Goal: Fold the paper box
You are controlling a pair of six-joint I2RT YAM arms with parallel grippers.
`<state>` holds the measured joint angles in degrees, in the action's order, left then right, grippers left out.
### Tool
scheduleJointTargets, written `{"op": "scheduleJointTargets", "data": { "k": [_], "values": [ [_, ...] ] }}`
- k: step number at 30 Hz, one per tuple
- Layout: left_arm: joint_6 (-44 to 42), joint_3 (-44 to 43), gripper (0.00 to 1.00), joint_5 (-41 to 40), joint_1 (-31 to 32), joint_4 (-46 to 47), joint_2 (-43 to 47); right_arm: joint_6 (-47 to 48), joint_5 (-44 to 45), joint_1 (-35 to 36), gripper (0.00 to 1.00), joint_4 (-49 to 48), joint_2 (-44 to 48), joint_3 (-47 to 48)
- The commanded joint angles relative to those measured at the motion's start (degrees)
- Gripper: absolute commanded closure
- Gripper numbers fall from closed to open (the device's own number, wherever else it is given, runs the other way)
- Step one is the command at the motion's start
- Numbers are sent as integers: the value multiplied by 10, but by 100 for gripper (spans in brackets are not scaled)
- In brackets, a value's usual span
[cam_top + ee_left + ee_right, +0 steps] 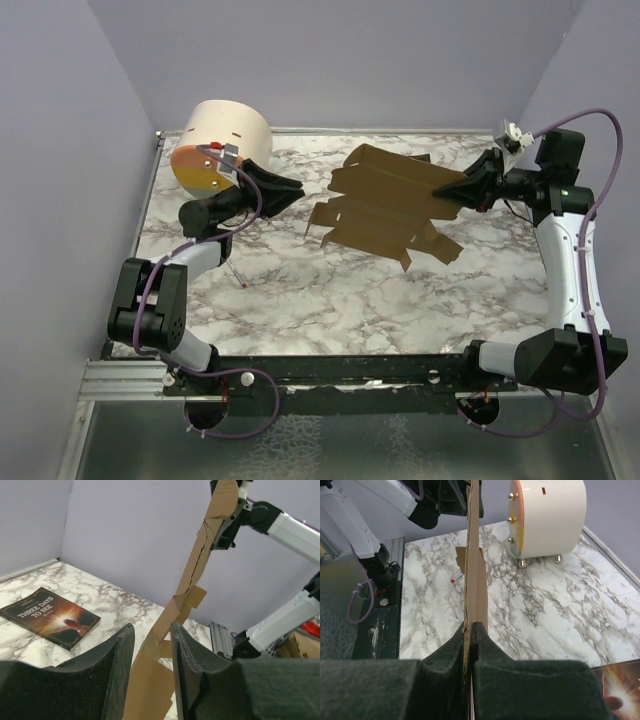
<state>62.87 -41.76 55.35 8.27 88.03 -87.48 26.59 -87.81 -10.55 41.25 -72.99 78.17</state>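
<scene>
Clamping paper box (390,205) edge, R gripper (470,626); L gripper (152,626) jaws apart, near box.

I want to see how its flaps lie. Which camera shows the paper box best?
Top external: the paper box shows nearly its whole outline there, with panels, tabs and flaps. Both wrist views catch it nearly edge-on, as a narrow brown strip; the right wrist view also shows the right claw clamped on its edge.

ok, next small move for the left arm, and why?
Probably open the left gripper wider and move it toward the paper box's near edge: its fingers seem still short of the raised sheet with a gap showing, and the right gripper is clamped on the other end.
</scene>
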Motion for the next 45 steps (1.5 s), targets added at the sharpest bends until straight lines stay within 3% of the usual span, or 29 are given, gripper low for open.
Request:
{"op": "scheduleJointTargets", "data": {
  "k": [1, 5, 13, 19, 27, 32, 41, 45],
  "values": [
    [-98, -20, 62, 49, 26, -29, 9, 30, -33, 18, 99, 32, 22, 5],
    [-147, -20, 63, 54, 34, -96, 23, 37, -33, 25, 99, 39, 30, 2],
    [-184, -25, 63, 63, 68, -134, 27, 38, -38, 33, 99, 46, 32, 5],
    [-176, -25, 62, 78, 84, -108, 24, 31, -35, 35, 99, 36, 31, -1],
    [-111, -21, 60, 95, 93, 4, 3, 24, -34, 36, 99, 30, 27, -2],
    [-138, -34, 59, 89, 106, -31, -6, 17, -41, 38, 99, 27, 24, 0],
    [-249, -73, 58, 62, 139, -177, -9, 7, -44, 48, 99, 17, 24, -3],
    [-261, -78, 58, 62, 149, -187, -12, 4, -45, 49, 99, 13, 22, -3]
  ]
}}
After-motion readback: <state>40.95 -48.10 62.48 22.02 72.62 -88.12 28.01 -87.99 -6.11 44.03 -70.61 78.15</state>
